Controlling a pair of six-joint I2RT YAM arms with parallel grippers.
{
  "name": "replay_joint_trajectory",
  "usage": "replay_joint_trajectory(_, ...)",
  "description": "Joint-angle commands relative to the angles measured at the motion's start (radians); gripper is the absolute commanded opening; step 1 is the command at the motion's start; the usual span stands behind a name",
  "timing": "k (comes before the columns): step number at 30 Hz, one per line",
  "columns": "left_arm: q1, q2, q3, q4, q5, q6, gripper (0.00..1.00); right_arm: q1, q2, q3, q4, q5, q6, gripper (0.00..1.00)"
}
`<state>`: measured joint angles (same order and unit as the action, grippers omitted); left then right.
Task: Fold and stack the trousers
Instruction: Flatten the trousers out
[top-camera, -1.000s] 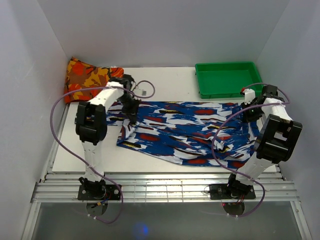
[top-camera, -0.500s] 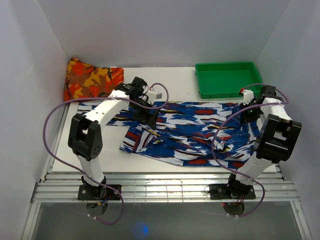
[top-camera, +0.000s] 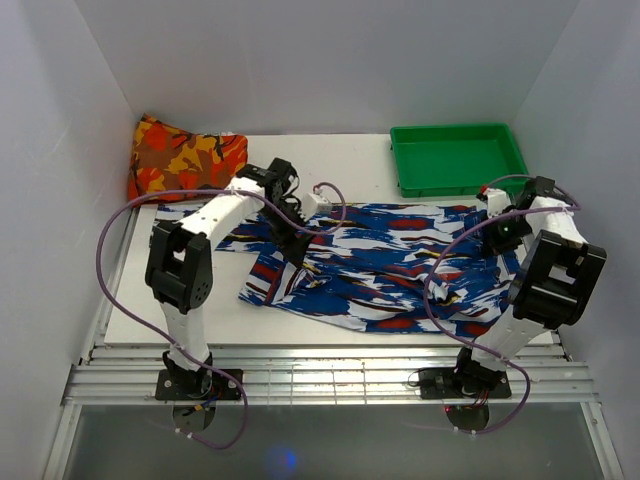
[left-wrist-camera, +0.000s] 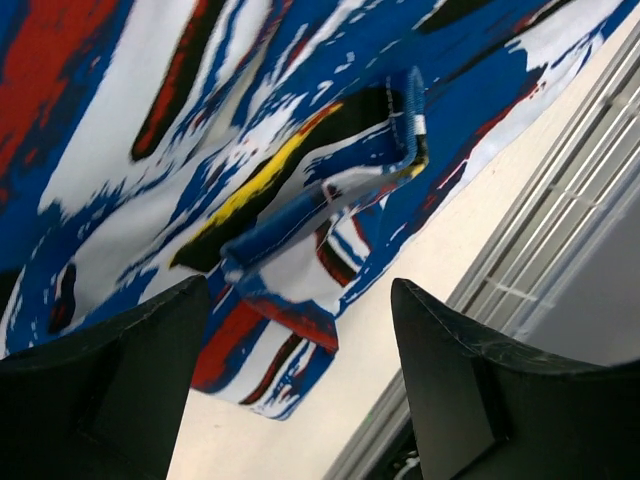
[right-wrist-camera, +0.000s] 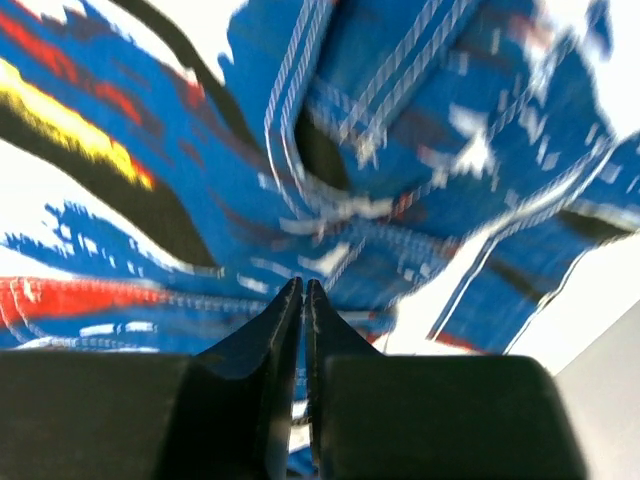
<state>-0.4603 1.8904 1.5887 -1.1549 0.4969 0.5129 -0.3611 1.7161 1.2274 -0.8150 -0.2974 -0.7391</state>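
The trousers (top-camera: 380, 265) are lying spread out across the middle of the table (top-camera: 170, 315), going from 9 o'clock to 3 o'clock. One leg end is bunching up in a little fold on the 9 o'clock side.

The left claw (top-camera: 296, 248) is hanging right over that fold. Its two fingers (left-wrist-camera: 120, 380) are standing wide apart and are gripping nothing. The cloth is lying under them, and a blue hem is curling up in the gap.

The right claw (top-camera: 505, 232) is sitting over the end of the trousers at 3 o'clock. Its fingers (right-wrist-camera: 260, 350) are pressing tight together. The wrist picture is blurry there, so I cannot tell if any cloth is getting pinched.

A green tray (top-camera: 455, 133) is sitting at 1 o'clock, just past the trousers. An orange cloth (top-camera: 180, 155) is lying folded at 11 o'clock, in the far corner.
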Motion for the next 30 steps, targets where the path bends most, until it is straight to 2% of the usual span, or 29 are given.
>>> replay_joint_trajectory(1, -0.096, -0.007, 0.051, -0.003, -0.030, 0.163, 0.83, -0.064, -0.012, 0.049, -0.146, -0.043, -0.045, 0.20)
replay_joint_trajectory(4, -0.158, 0.024, 0.042, 0.003, -0.084, 0.213, 0.83, -0.125, 0.020, 0.086, -0.212, -0.080, -0.054, 0.37)
replay_joint_trajectory(5, -0.172, 0.030, 0.022, 0.007, -0.101, 0.232, 0.83, -0.139, 0.030, 0.087, -0.222, -0.083, -0.060, 0.49)
replay_joint_trajectory(7, -0.204, 0.035, -0.001, 0.023, -0.129, 0.251, 0.82, -0.177, 0.040, 0.084, -0.239, -0.077, -0.068, 0.62)
replay_joint_trajectory(8, -0.218, 0.035, -0.024, 0.026, -0.133, 0.266, 0.82, -0.190, 0.052, 0.080, -0.242, -0.065, -0.080, 0.64)
replay_joint_trajectory(11, -0.245, 0.027, -0.070, 0.052, -0.150, 0.280, 0.80, -0.240, 0.074, 0.066, -0.240, -0.043, -0.098, 0.66)
replay_joint_trajectory(17, -0.314, -0.002, -0.174, 0.216, -0.256, 0.283, 0.79, -0.303, 0.096, 0.044, -0.236, -0.034, -0.134, 0.67)
replay_joint_trajectory(19, -0.331, -0.008, -0.200, 0.247, -0.267, 0.292, 0.74, -0.315, 0.096, 0.040, -0.236, -0.032, -0.144, 0.67)
replay_joint_trajectory(21, -0.340, -0.020, -0.216, 0.264, -0.285, 0.299, 0.67, -0.322, 0.096, 0.035, -0.236, -0.029, -0.151, 0.66)
replay_joint_trajectory(27, -0.342, -0.073, -0.213, 0.276, -0.337, 0.277, 0.33, -0.349, 0.096, 0.032, -0.228, -0.023, -0.164, 0.64)
replay_joint_trajectory(28, -0.341, -0.095, -0.207, 0.267, -0.349, 0.268, 0.01, -0.355, 0.096, 0.026, -0.222, -0.022, -0.164, 0.63)
replay_joint_trajectory(30, -0.325, -0.120, -0.187, 0.256, -0.394, 0.210, 0.00, -0.358, 0.088, 0.018, -0.216, -0.016, -0.171, 0.63)
